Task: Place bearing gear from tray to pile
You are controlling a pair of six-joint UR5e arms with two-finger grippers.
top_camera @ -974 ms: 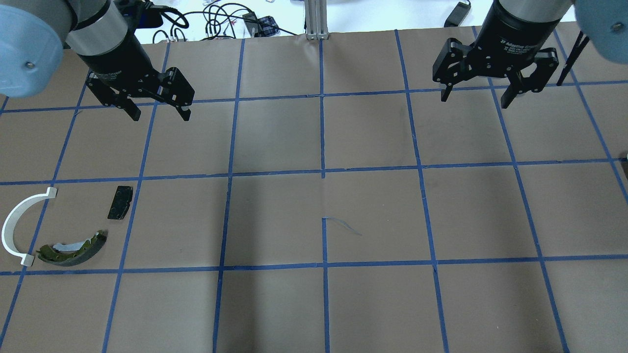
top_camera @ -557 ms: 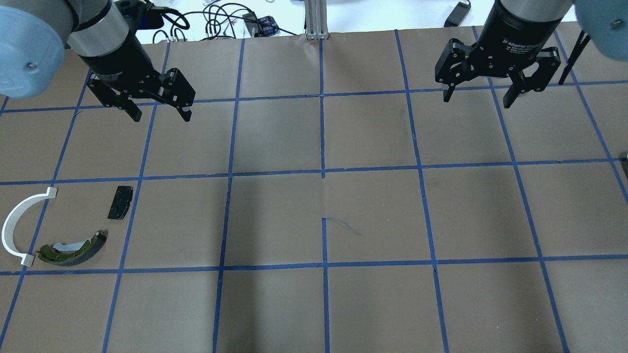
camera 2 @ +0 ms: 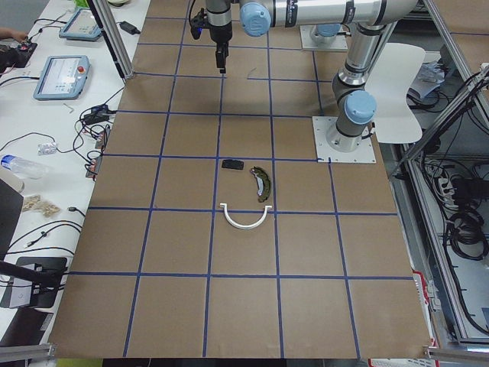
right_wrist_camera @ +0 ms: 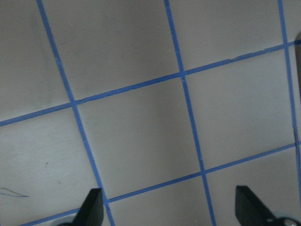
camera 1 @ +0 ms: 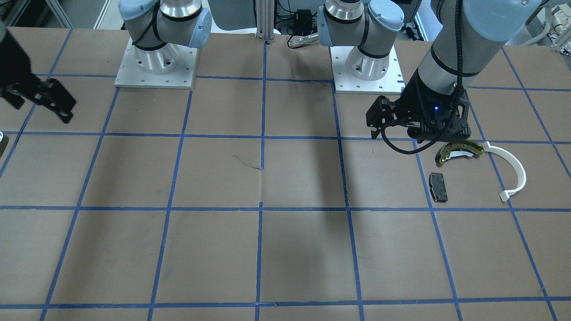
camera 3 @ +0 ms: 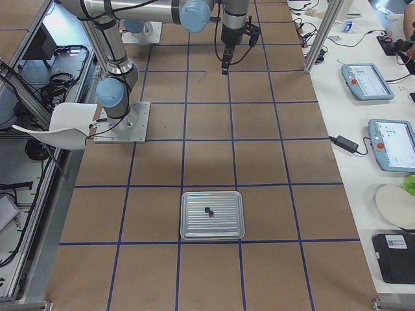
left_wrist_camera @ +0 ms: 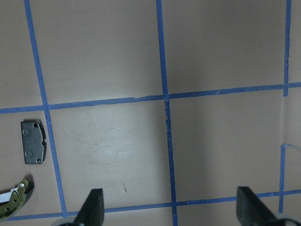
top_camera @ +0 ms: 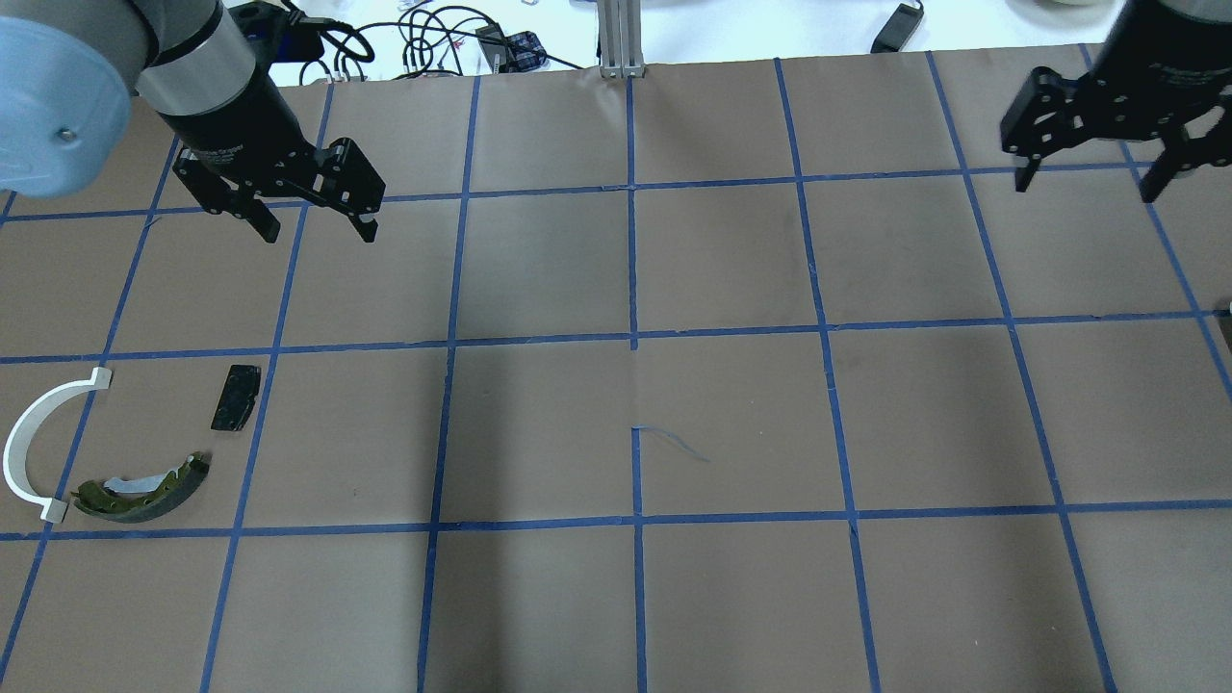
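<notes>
The pile lies at the table's left: a brass-coloured brake shoe (top_camera: pixel 144 486), a white half-ring arc (top_camera: pixel 24 438) and a small black pad (top_camera: pixel 236 397). My left gripper (top_camera: pixel 317 231) hangs open and empty above the table, nearer the table's middle than the pile; its wrist view shows the pad (left_wrist_camera: pixel 34 141) and the shoe's tip (left_wrist_camera: pixel 11 202). My right gripper (top_camera: pixel 1087 188) is open and empty near the table's right edge, over bare paper (right_wrist_camera: pixel 141 141). The metal tray (camera 3: pixel 220 227) shows whole only in the exterior right view, with the small dark bearing gear (camera 3: pixel 208 211) in it.
Blue tape lines divide the brown table paper into squares. Cables and small devices (top_camera: pixel 433 38) and an aluminium post (top_camera: pixel 621 38) stand past the far edge. Tablets (camera 3: pixel 366 81) lie on the side bench. A white chair (camera 3: pixel 65 123) stands by the robot bases.
My right gripper has moved a good way to the right in the overhead view, still open. The left gripper and the pile have stayed where they were.
</notes>
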